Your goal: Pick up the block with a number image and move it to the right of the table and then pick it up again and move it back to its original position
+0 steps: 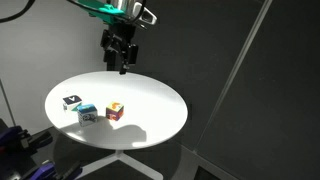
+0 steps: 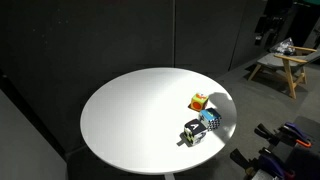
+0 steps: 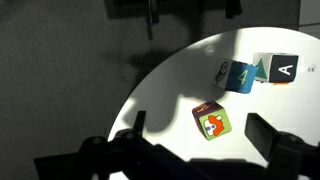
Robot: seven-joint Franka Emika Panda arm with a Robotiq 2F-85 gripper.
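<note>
White round table (image 3: 175, 95) carries a light-blue block (image 3: 238, 76) marked 4.

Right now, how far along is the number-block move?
Done: nothing visible. The number block sits on the table next to the black-topped cube and the red-and-yellow cube. In hand: nothing; the gripper hangs open and empty, well above the cubes. Left: apparently everything: grasp, move right, return. A finished round trip would look the same, though.
</note>
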